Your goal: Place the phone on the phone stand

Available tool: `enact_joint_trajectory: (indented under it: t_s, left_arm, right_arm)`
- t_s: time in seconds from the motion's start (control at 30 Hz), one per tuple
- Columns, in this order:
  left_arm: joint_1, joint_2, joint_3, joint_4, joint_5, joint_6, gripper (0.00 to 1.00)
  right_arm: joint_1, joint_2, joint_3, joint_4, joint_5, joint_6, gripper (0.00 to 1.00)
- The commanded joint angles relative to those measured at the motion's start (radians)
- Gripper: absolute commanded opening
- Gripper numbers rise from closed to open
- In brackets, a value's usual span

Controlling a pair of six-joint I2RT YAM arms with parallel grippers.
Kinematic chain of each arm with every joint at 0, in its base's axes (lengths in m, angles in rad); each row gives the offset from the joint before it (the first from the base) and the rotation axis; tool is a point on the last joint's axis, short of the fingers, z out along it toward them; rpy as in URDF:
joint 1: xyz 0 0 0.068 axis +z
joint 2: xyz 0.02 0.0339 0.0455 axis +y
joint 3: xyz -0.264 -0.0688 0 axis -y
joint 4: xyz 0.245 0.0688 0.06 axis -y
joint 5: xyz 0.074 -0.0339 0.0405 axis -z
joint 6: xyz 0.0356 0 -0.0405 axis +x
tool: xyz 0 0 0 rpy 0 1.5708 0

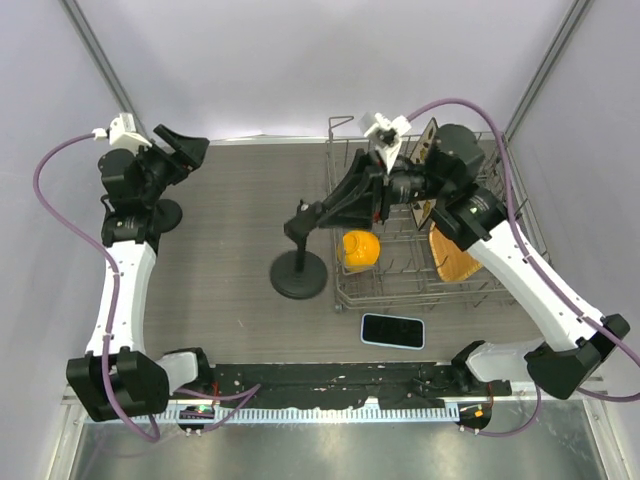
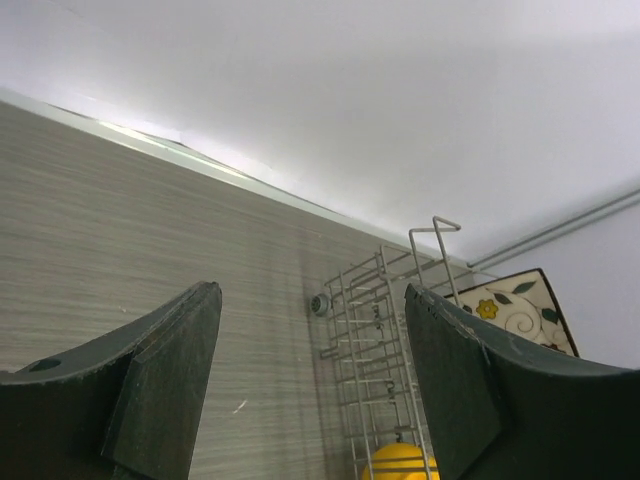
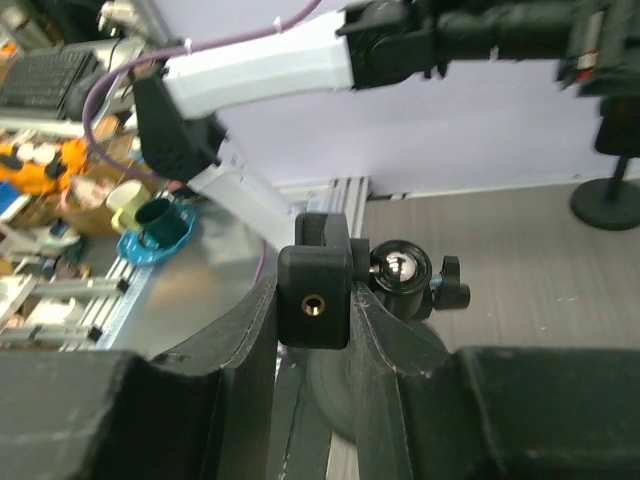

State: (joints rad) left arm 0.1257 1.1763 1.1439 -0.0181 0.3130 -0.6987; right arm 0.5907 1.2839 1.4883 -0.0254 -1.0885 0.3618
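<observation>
The phone (image 1: 392, 330), dark screen up in a pale case, lies flat on the table just in front of the wire rack. The phone stand (image 1: 298, 275) is black, with a round base and a short stem, and is held in the air left of the rack. My right gripper (image 1: 316, 212) reaches over the rack and is shut on the stand's head. In the right wrist view the two fingers press both sides of the square black clamp block (image 3: 315, 295), with the ball joint (image 3: 400, 268) behind it. My left gripper (image 1: 185, 150) hangs open and holds nothing at the far left, well away from both, jaws wide (image 2: 312, 295).
A wire dish rack (image 1: 440, 290) fills the right half of the table, holding a yellow cup (image 1: 358, 250), an orange plate (image 1: 455, 262) and a flower-patterned plate (image 1: 428, 150). A second black round base (image 1: 160, 215) sits by the left arm. The rack (image 2: 385, 330) also shows in the left wrist view.
</observation>
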Motion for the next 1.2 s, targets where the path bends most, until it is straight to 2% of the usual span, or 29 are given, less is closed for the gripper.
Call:
enact_joint_trajectory:
  t_s: [0.0,0.17,0.27,0.4,0.47,0.57,0.77,0.93,1.07,1.17]
  left_arm:
    - [-0.001,-0.070,0.010,-0.019,0.047,-0.034,0.78]
    - [-0.001,-0.219,-0.117,-0.052,0.136,-0.088,0.78]
    - [-0.001,-0.326,-0.188,-0.138,0.153,-0.090,0.77]
    - [-0.001,-0.437,-0.249,-0.245,0.161,-0.078,0.79]
    - [-0.001,-0.484,-0.259,-0.336,0.112,-0.044,0.81]
    - [-0.001,-0.520,-0.265,-0.408,0.049,-0.027,0.81]
    - [-0.001,-0.612,-0.370,-0.416,0.092,-0.111,0.81]
    - [-0.001,-0.710,-0.463,-0.436,0.159,-0.183,0.82]
    - [-0.003,-0.715,-0.493,-0.476,0.198,-0.203,0.82]
    - [-0.001,-0.728,-0.527,-0.451,0.207,-0.209,0.82]
  right_arm:
    - [0.087,0.015,0.021,-0.080,0.001,-0.254,0.01]
    - [0.217,0.100,-0.008,-0.076,0.105,-0.362,0.01]
    - [0.245,0.129,-0.051,-0.035,0.145,-0.385,0.01]
    - [0.274,0.152,-0.203,0.258,0.243,-0.317,0.01]
    - [0.293,0.167,-0.281,0.335,0.338,-0.308,0.01]
    - [0.331,0.193,-0.411,0.642,0.474,-0.233,0.01]
    - [0.379,0.242,-0.603,0.933,0.625,-0.169,0.01]
    - [0.394,0.261,-0.825,1.271,0.762,-0.087,0.01]
    - [0.400,0.314,-0.902,1.465,0.776,-0.020,0.01]
    - [0.400,0.385,-0.918,1.512,0.777,0.012,0.01]
